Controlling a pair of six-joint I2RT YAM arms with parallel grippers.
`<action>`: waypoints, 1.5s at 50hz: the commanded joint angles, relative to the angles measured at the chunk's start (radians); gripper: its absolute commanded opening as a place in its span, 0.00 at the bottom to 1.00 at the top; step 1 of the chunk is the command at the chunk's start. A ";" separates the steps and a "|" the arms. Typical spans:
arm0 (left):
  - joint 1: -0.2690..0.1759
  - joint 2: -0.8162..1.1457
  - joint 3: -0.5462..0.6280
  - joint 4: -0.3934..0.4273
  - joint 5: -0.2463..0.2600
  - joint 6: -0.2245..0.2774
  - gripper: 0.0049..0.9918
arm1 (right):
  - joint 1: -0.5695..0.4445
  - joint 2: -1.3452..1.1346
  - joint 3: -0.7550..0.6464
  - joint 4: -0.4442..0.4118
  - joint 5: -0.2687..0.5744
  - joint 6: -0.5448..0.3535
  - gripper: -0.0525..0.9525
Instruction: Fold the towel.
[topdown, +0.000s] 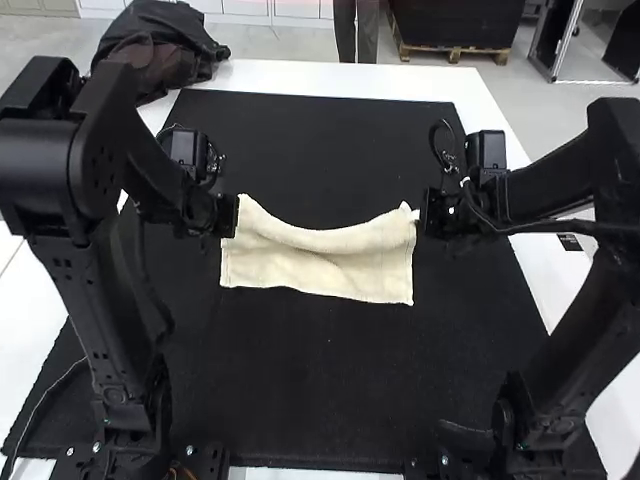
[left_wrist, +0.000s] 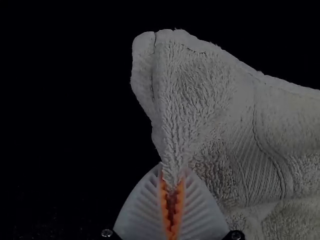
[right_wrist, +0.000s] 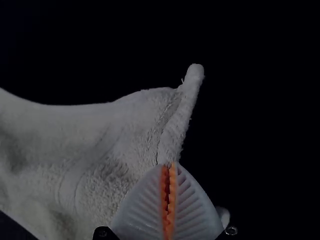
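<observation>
one dark cloth bundle sits at the far left corner of one white desk, apart from the work. next, one left gripper: two fingers, clamped on the towel's left side, presumably to steer that end of the fold. centre: one pale towel, spread crosswise over one black mat, which likely keeps it from sliding. its far edge sags between the two holding points, perhaps slack left so the cloth is not strained. layer count: cannot be told from where i stand. last, one right gripper: two fingers, closed on the towel's right side, apparently matching the left so both ends can travel level. total: two grippers, four fingers, one towel.
</observation>
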 joint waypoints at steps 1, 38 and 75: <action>0.014 -0.043 -0.013 -0.004 0.008 -0.006 0.02 | -0.012 -0.031 -0.007 -0.019 -0.019 0.003 0.03; 0.014 -0.078 -0.105 -0.097 0.000 0.003 0.02 | -0.012 -0.047 -0.116 -0.089 -0.042 -0.031 0.03; 0.014 -0.077 -0.234 0.048 -0.048 0.049 0.93 | -0.078 0.009 -0.200 -0.026 0.034 -0.121 0.69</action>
